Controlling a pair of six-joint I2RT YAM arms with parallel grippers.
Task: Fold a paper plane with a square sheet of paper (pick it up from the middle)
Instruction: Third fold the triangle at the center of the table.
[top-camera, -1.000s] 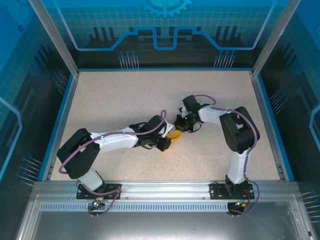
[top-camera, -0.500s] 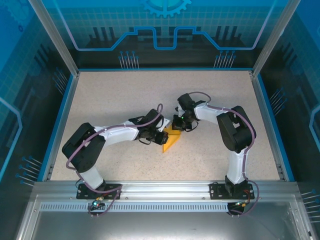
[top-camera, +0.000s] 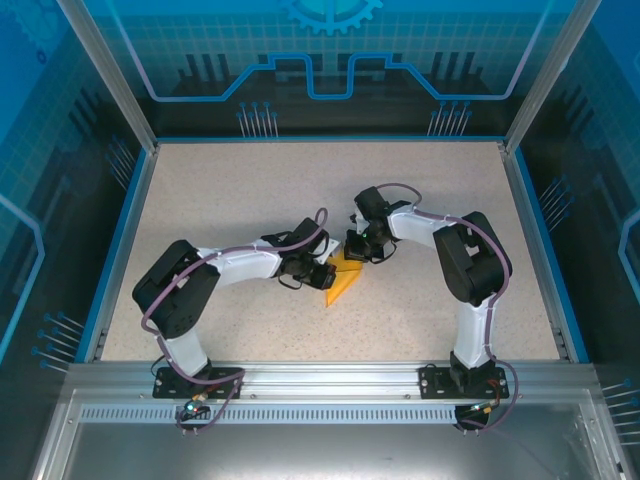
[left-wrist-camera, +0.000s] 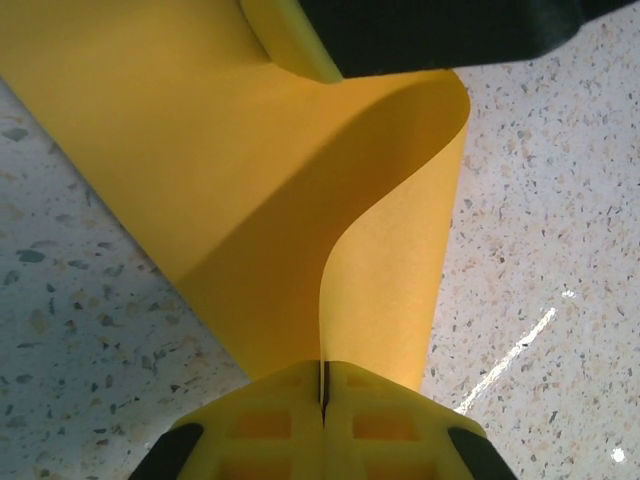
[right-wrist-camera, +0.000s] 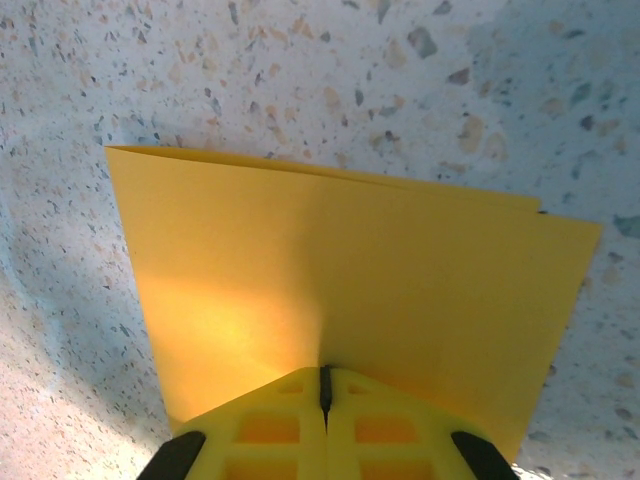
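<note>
As left end effector (left-wrist-camera: 322, 392), right end effector (right-wrist-camera: 324, 388) pinch paper (right-wrist-camera: 350, 270), seemingly folded, table (right-wrist-camera: 300, 70) beneath

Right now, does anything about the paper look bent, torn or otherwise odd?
The paper bows in an S-curve instead of lying flat, pinched at one edge by the left gripper and at another by the right gripper. No tears show.

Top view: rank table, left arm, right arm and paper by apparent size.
1. Table: by far the largest.
2. Left arm and right arm: they look about alike, each bent differently, so no ranking between them.
3. Paper: the smallest, a small yellow wedge between the arm tips.
</note>
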